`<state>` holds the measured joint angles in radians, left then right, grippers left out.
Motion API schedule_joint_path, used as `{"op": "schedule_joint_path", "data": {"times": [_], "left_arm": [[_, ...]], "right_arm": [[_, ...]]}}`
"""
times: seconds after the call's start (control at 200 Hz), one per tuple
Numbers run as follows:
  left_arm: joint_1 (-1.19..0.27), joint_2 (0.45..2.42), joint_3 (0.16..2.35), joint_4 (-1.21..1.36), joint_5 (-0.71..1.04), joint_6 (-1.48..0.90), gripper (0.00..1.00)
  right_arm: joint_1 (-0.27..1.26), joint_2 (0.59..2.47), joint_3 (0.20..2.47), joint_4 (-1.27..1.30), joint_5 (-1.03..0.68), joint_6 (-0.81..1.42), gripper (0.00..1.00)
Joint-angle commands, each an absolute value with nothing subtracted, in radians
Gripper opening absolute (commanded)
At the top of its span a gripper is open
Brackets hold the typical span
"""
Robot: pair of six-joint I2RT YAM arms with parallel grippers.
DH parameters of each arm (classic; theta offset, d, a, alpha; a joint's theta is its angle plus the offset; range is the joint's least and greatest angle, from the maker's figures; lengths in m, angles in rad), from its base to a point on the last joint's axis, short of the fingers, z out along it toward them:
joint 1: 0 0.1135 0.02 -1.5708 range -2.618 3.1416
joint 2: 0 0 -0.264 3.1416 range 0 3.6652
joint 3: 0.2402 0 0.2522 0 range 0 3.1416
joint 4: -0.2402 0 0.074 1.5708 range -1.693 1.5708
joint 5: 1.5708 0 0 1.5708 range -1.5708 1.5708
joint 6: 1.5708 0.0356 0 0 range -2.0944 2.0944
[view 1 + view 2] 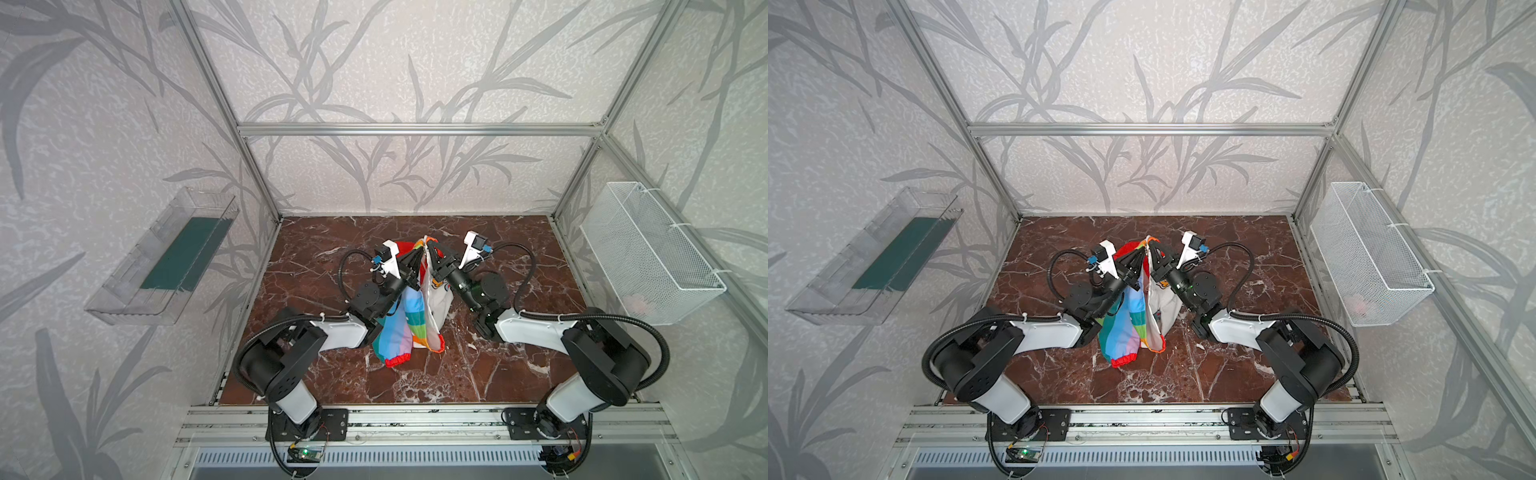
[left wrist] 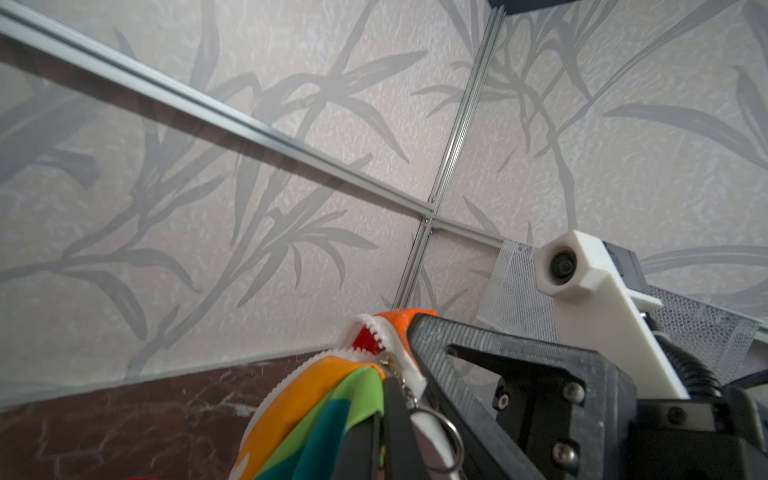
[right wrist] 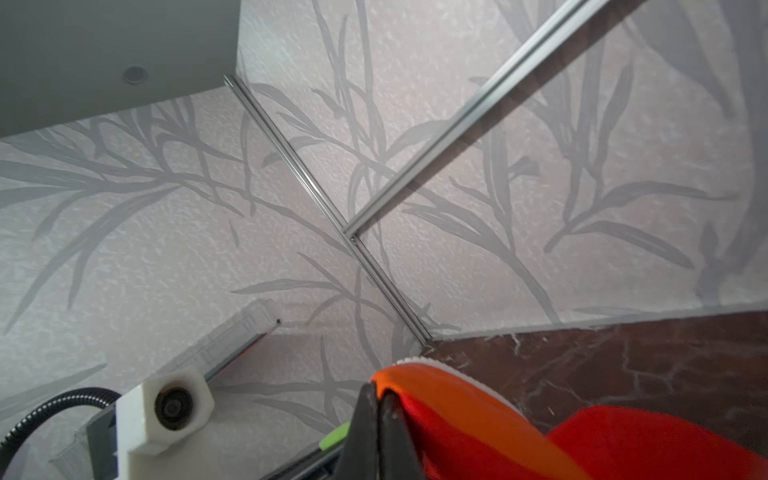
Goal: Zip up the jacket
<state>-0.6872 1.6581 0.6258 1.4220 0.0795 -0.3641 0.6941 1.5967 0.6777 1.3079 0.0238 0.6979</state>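
**Position.** The thin rainbow-striped child's jacket (image 1: pixel 409 316) hangs over the centre of the red-brown marble-pattern tabletop (image 1: pixel 498 374). Both grippers hold it up by its top edge. The red elastic cuff (image 1: pixel 399 360) at its lower end appears to rest on the tabletop.

**Grippers.** The left gripper (image 2: pixel 384 399) is closed at the metal zipper slider (image 2: pixel 388 361), apparently on the pull beside the wire pull ring (image 2: pixel 446 436). The right gripper (image 3: pixel 376 399) is clamped on the orange top corner of the jacket. Its fingertips are pressed together with only fabric between them.

**Orientation.** The long axis is close to vertical, with the collar end up. In both top views it runs from 12 o'clock at the grippers to 6 o'clock at the cuff. White lining shows on the 3 o'clock side and rainbow panels on the 9 o'clock side.

**Hazards.**
- The white zipper teeth (image 2: pixel 370 328) stand parted just above the slider, so the final stretch seems unfinished. If the two grippers pull off-line, the slider can jam.
- The fabric is thin and slack and could slip out of the right grip under tension. It could also feed into the slider.
- The pinch on the pull looks small, so a sideways load could release it.
- The state of the lower zip cannot be told.
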Motion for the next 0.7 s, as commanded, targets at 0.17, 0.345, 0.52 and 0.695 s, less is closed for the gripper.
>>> {"op": "schedule_joint_path", "data": {"times": [0.17, 0.345, 0.52, 0.695], "left_arm": [[-0.704, 1.695, 0.594, 1.414, 0.167, -0.444, 0.00], [-0.704, 1.687, 0.577, 1.413, 0.164, -0.467, 0.00], [-0.705, 1.672, 0.575, 1.414, 0.147, -0.472, 0.00], [-0.705, 1.660, 0.571, 1.413, 0.139, -0.471, 0.00]], "right_arm": [[0.677, 1.619, 0.568, 1.405, 0.073, 0.714, 0.00], [0.677, 1.618, 0.543, 1.405, 0.098, 0.732, 0.03], [0.677, 1.610, 0.536, 1.405, 0.097, 0.751, 0.12], [0.677, 1.577, 0.503, 1.405, 0.098, 0.762, 0.25]]}}
